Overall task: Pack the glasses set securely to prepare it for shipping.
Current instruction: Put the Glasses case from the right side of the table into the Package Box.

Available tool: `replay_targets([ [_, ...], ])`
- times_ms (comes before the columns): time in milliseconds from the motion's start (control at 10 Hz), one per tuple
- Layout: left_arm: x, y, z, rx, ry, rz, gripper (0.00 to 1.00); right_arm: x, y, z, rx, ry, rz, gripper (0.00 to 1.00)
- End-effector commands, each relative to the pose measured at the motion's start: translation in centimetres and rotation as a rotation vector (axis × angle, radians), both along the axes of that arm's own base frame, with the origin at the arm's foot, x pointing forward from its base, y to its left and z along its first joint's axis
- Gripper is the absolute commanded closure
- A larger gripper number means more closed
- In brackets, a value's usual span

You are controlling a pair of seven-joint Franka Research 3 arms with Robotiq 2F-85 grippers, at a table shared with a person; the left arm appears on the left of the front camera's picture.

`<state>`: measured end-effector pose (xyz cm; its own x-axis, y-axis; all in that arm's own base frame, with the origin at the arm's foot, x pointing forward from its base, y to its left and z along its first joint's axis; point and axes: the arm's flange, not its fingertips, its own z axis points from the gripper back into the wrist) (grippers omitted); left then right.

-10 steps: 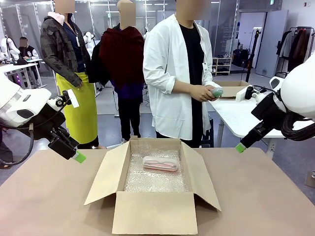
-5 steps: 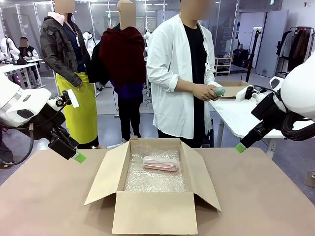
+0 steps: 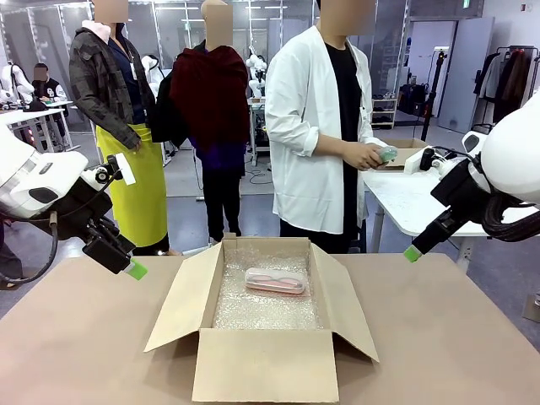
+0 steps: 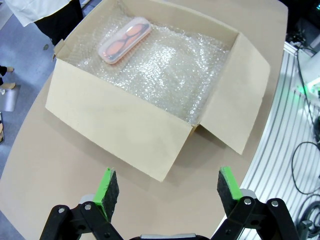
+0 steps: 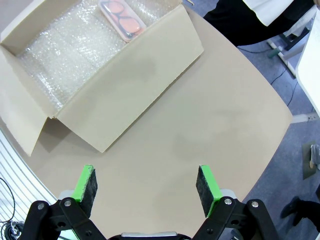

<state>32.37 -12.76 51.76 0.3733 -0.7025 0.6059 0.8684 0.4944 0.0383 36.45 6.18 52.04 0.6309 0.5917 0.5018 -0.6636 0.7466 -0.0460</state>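
Observation:
The pink glasses case (image 3: 275, 281) lies flat on bubble wrap at the far end of the open cardboard box (image 3: 261, 363); it also shows as the pink case (image 4: 124, 40) and the pink case (image 5: 122, 18) in the wrist views. The mint-green case (image 3: 387, 154) is held in the hands of the person in the white coat, behind the table at the right. My left gripper (image 4: 163, 190) hovers open over the table beside the box's left flap (image 3: 181, 297). My right gripper (image 5: 148, 188) hovers open above the table to the right of the box. Both hold nothing.
The box stands mid-table with all flaps folded out, lined with bubble wrap (image 3: 263, 305). A white side table (image 3: 413, 198) holding another cardboard box stands behind at right. Two mannequins stand farther back at left. Bare tabletop (image 3: 76, 337) lies on both sides of the box.
The person in the white coat has stepped to the right, still holding the mint-green case. Both arms stay still.

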Motion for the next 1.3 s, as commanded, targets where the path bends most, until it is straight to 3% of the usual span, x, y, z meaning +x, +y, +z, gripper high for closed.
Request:
replay_targets([
  [0, 0.13, 0.17, 0.06, -0.019, -0.009, -0.015, 0.00, 0.19, 0.02, 0.16, -0.002, -0.007, -0.001, 0.00],
  [1200, 0.13, 0.17, 0.06, -0.019, -0.009, -0.015, 0.00, 0.19, 0.02, 0.16, -0.002, -0.007, -0.001, 0.00],
])
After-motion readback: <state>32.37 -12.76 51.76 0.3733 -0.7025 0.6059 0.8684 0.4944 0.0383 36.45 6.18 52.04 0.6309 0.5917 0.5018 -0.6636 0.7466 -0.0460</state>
